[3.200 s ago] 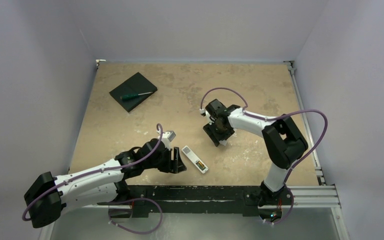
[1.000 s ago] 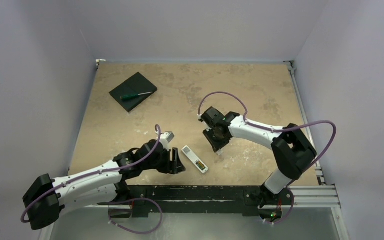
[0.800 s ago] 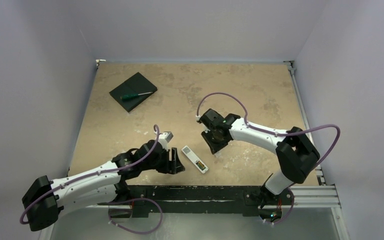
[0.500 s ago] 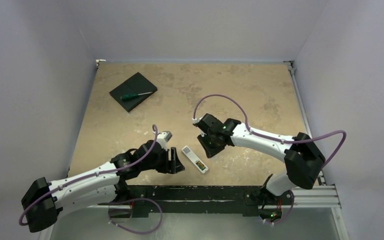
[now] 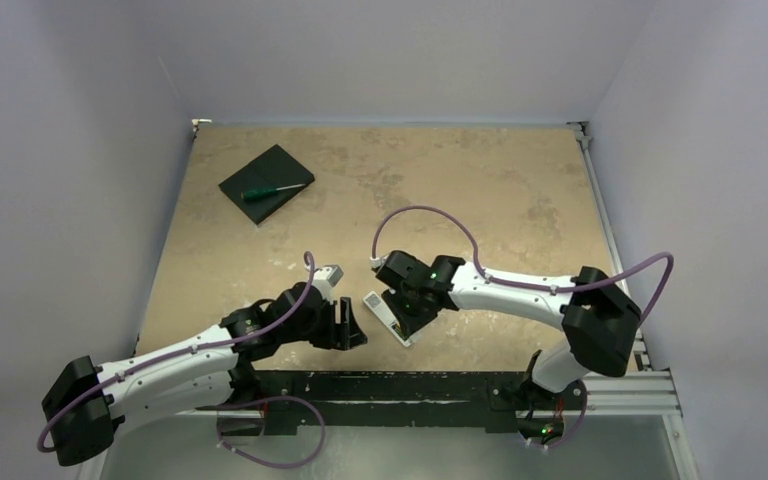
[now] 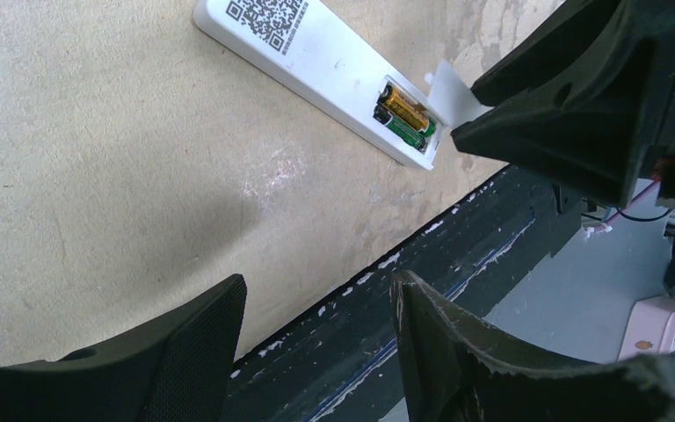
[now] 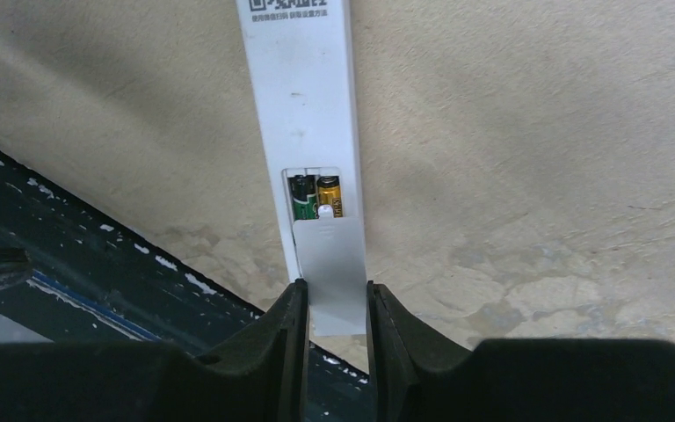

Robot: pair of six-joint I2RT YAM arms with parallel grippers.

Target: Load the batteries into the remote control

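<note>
the table (image 5: 480, 180) carried a black pad (image 5: 260, 175) with a screwdriver (image 5: 272, 190) at its far left, well apart from the work. the remote (image 7: 303, 97) lay face down near the table's near edge, between the two arms, with its long axis on a slant in the top view. the left gripper (image 6: 316, 308) hovered just beside it, fingers spread and holding nothing. the right gripper (image 7: 334, 308) was the nearer one, over the remote's near end. it pinched a small white lid (image 7: 330, 255) by its two side edges. from those fingers the remote ran straight ahead, so lid and remote shared one line. the lid's leading edge lay at the mouth of the open compartment, partly over it. the batteries (image 7: 315, 198) sat side by side in that compartment, lengthwise to the remote. loading looked done. the coming move seemed to be a push of the lid along that long axis, and any skew could jam it.
</note>
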